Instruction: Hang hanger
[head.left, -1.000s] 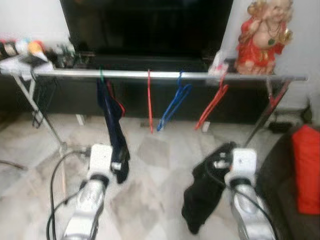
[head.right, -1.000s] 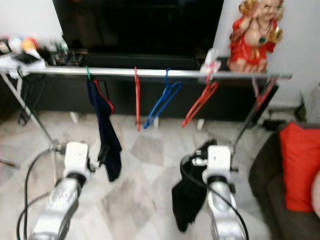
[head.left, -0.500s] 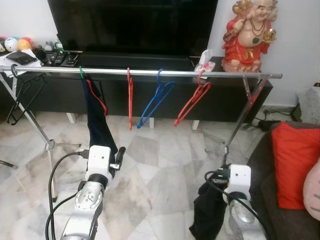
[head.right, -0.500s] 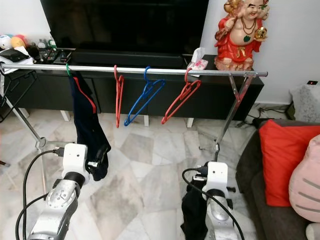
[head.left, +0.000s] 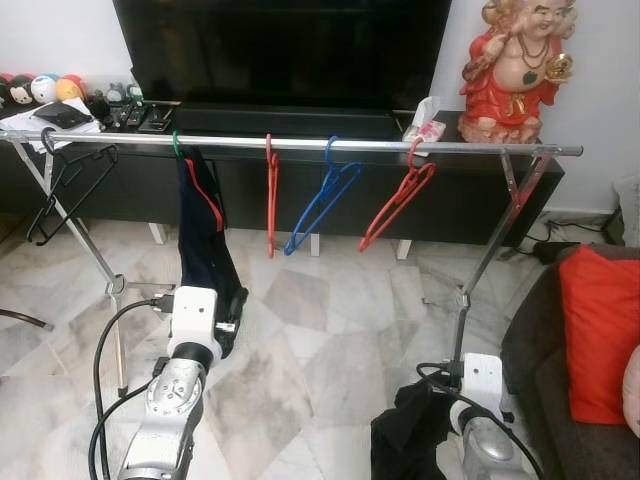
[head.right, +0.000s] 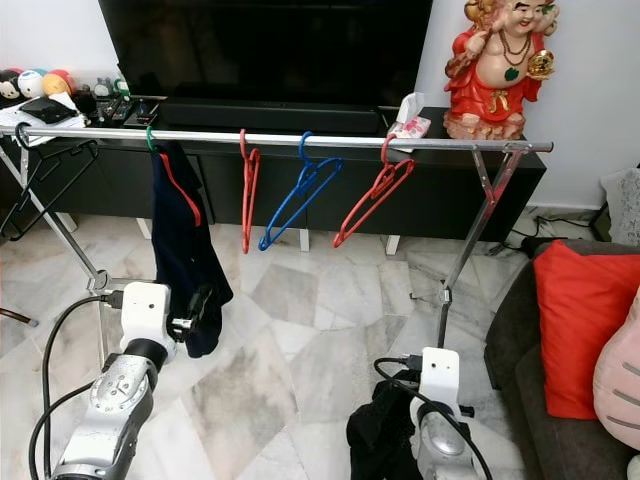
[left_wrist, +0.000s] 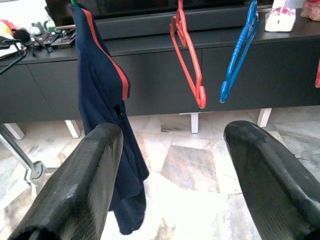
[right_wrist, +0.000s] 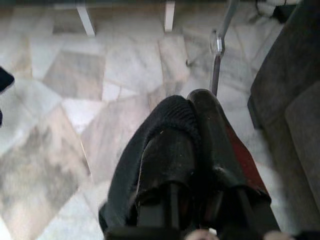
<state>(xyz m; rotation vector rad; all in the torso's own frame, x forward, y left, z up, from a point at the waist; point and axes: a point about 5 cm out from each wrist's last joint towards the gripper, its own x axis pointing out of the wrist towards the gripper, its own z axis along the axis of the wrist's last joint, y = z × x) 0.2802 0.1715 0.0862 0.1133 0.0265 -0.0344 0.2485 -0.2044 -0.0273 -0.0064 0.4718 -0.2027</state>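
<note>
A metal rail (head.left: 300, 146) crosses in front of me. On it hang a navy garment (head.left: 203, 250) on a green-hooked hanger, a bare red hanger (head.left: 271, 195), a blue hanger (head.left: 322, 200) and another red hanger (head.left: 400, 203). A black hanger (head.left: 62, 192) hangs at the rail's far left. My left gripper (left_wrist: 170, 165) is open and empty, just short of the navy garment. My right gripper (right_wrist: 192, 115) is held low near the floor, shut on a black garment (head.left: 405, 440). A strip of red (right_wrist: 240, 157) shows under that cloth.
Behind the rail stand a black TV cabinet (head.left: 330, 185) and a red statue (head.left: 515, 70). The rack's slanted legs (head.left: 490, 250) reach the marble floor on both sides. A dark sofa with a red cushion (head.left: 600, 330) lies close on my right.
The whole view has shifted, so the camera moved. My right arm has sunk lower with the black garment. The left gripper stays by the navy garment.
</note>
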